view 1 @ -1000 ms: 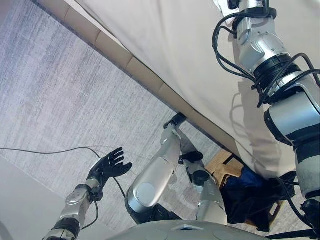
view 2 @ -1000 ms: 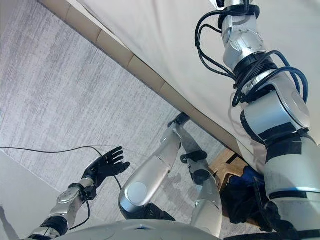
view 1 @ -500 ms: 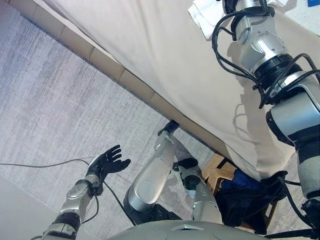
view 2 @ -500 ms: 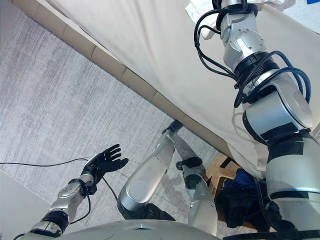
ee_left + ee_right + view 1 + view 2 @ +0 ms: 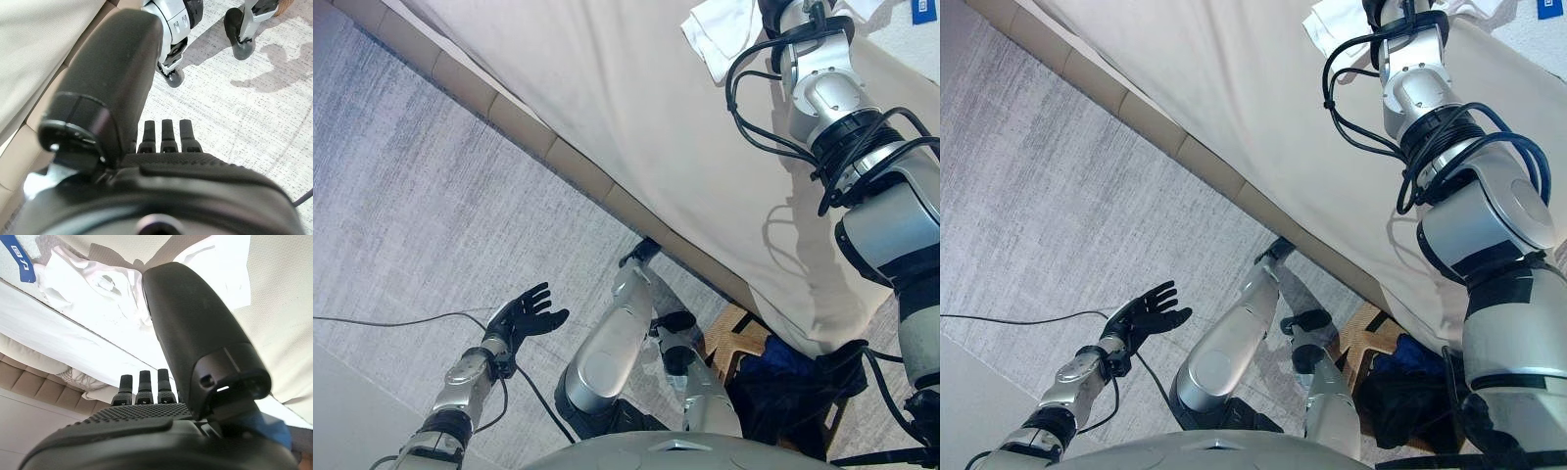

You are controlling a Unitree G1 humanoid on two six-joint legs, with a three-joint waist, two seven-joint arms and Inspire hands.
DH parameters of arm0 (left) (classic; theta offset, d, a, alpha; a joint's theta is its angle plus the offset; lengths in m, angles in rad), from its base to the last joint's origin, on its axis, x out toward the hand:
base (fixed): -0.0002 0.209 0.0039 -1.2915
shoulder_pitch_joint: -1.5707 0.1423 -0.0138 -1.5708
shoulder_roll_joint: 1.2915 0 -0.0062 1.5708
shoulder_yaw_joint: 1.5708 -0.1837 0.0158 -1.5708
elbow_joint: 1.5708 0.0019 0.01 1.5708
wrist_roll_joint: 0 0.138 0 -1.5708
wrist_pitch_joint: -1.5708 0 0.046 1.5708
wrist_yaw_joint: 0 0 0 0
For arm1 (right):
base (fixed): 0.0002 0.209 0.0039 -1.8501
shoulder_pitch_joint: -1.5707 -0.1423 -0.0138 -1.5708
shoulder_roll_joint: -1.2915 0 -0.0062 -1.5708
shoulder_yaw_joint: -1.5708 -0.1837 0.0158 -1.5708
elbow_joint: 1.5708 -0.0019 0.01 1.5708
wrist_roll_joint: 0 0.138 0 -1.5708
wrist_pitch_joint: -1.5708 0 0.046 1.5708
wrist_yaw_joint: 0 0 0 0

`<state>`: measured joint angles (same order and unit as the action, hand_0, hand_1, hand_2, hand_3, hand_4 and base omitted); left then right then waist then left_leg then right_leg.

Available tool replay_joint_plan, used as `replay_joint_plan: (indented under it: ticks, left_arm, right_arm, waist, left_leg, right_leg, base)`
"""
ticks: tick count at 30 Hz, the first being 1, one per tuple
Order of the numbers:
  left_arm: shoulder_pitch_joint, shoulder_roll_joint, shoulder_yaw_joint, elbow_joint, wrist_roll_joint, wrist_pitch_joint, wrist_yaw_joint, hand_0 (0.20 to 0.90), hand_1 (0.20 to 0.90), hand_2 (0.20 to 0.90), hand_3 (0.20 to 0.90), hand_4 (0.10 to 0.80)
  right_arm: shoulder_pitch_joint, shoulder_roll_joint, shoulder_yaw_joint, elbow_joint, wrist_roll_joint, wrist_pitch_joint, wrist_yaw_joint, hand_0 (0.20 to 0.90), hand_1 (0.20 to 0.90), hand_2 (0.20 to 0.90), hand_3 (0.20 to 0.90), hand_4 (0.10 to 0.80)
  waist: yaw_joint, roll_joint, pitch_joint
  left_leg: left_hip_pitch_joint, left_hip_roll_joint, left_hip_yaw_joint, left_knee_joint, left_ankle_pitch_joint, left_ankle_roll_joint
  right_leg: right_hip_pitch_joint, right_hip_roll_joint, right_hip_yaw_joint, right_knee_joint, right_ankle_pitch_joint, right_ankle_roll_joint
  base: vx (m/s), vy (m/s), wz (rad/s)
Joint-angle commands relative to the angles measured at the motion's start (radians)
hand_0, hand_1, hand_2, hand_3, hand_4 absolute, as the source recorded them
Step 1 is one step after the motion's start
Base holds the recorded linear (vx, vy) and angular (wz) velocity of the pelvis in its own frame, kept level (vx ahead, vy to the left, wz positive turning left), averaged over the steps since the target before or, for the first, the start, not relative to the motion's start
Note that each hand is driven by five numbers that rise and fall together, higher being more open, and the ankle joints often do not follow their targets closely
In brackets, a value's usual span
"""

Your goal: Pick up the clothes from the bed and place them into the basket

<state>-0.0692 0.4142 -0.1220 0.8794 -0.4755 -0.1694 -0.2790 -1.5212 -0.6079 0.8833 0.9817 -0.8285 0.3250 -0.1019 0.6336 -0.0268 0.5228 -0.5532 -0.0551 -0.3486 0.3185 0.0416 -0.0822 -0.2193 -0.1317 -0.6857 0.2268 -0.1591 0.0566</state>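
A white garment (image 5: 720,34) lies crumpled on the beige bed (image 5: 636,108) at its far side. My right arm stretches out over the bed toward it. In the right wrist view my right hand (image 5: 146,431) has straight fingers (image 5: 142,382) and holds nothing, with the white garment (image 5: 98,289) spread just past them. My left hand (image 5: 524,318) is open and empty, held low over the carpet at the lower left. A wicker basket (image 5: 729,338) stands on the floor by the bed's near edge, with dark blue clothes (image 5: 788,377) in it.
The bed's tan padded frame (image 5: 548,152) runs slantwise between the grey carpet (image 5: 421,186) and the mattress. White bedding (image 5: 49,333) and a quilted tan headboard (image 5: 29,382) lie beyond the garment. A blue tag (image 5: 17,254) sits near the bed's far edge.
The camera has tilted toward the bed, bringing the white garment into view. My right arm has reached farther across the bed toward it. My left hand has hardly moved.
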Motion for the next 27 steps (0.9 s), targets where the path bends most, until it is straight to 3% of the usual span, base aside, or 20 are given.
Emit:
replay_joint_plan:
  ticks: [1, 10, 18, 27]
  left_arm:
    - [0.068, 0.089, -0.009, 0.029, -0.005, 0.001, -0.010, 0.900, 0.900, 0.900, 0.900, 0.800]
    - [0.087, 0.082, 0.000, 0.026, -0.013, -0.003, -0.030, 0.900, 0.900, 0.900, 0.900, 0.800]
    - [0.096, 0.093, 0.006, 0.007, -0.031, -0.006, -0.058, 0.900, 0.900, 0.900, 0.900, 0.800]
    - [0.140, 0.092, 0.008, -0.013, -0.076, -0.041, -0.126, 0.900, 0.900, 0.900, 0.900, 0.800]
  right_arm:
    - [-0.112, -0.011, 0.043, -0.079, -0.099, 0.026, -0.036, 0.900, 0.900, 0.900, 0.900, 0.800]
    - [-0.117, -0.007, 0.073, -0.083, -0.161, 0.012, 0.012, 0.900, 0.900, 0.900, 0.900, 0.800]
    - [-0.112, 0.018, 0.093, -0.005, -0.159, 0.070, 0.186, 0.900, 0.900, 0.900, 0.900, 0.800]
    - [-0.132, 0.040, 0.086, 0.123, -0.138, 0.122, 0.185, 0.900, 0.900, 0.900, 0.900, 0.800]
  waist:
    - [0.034, -0.066, -0.003]
    - [0.046, -0.058, -0.003]
    - [0.058, -0.045, -0.003]
    - [0.068, -0.013, -0.003]
  left_leg:
    - [0.013, -0.047, 0.074, -0.041, -0.054, 0.075]
    - [-0.022, -0.047, 0.068, -0.036, -0.046, 0.074]
    - [-0.074, -0.047, 0.066, -0.036, -0.029, 0.075]
    - [-0.189, -0.037, 0.053, -0.018, 0.000, 0.079]
  right_leg:
    - [0.090, -0.067, 0.063, 0.036, 0.088, 0.036]
    - [0.050, -0.083, 0.039, 0.059, 0.093, 0.043]
    - [-0.012, -0.100, 0.007, 0.101, 0.094, 0.050]
    - [-0.144, -0.119, -0.035, 0.190, 0.079, 0.060]
  base:
    - [0.000, 0.019, 0.05]
    - [-0.003, 0.030, 0.03]
    - [0.007, 0.016, 0.07]
    - [0.010, 0.024, 0.06]
